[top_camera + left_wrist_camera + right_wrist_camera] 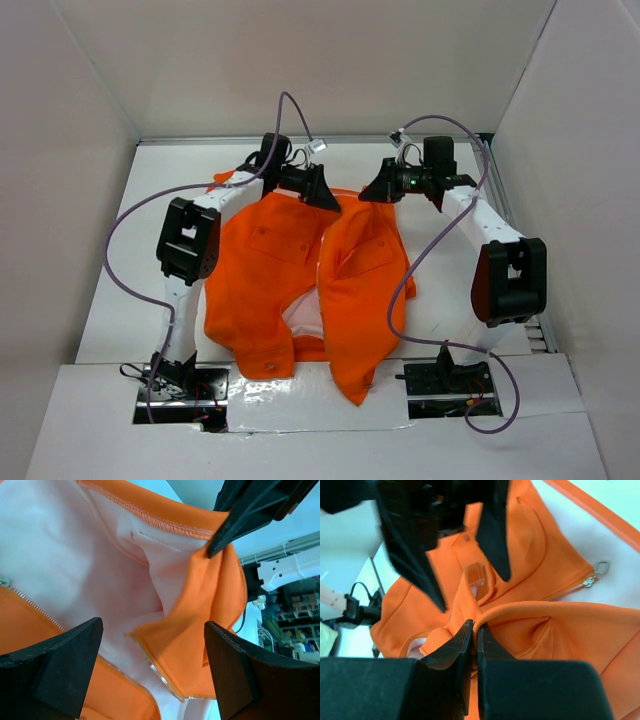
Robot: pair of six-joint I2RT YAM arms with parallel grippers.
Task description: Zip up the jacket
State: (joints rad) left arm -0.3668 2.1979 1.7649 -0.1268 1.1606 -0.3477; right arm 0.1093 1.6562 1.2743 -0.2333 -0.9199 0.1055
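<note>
The orange jacket (300, 280) lies unzipped on the white table, front panels parted and pale lining (300, 318) showing between them. My left gripper (318, 192) hovers open at the hem end; in its wrist view its jaws (154, 625) stand wide apart over the lining (75, 565) and a zipper edge (162, 677), holding nothing. My right gripper (378, 190) is beside it, shut on a folded orange edge of the jacket (560, 625) at its fingertips (476, 626). A metal zipper pull (597, 571) lies on the lining at the right.
White enclosure walls (80, 100) surround the table on three sides. Purple cables (130, 215) loop from both arms. A strip of shiny tape (300, 390) runs along the near edge between the arm bases. A metal rail (500, 185) borders the table's right side.
</note>
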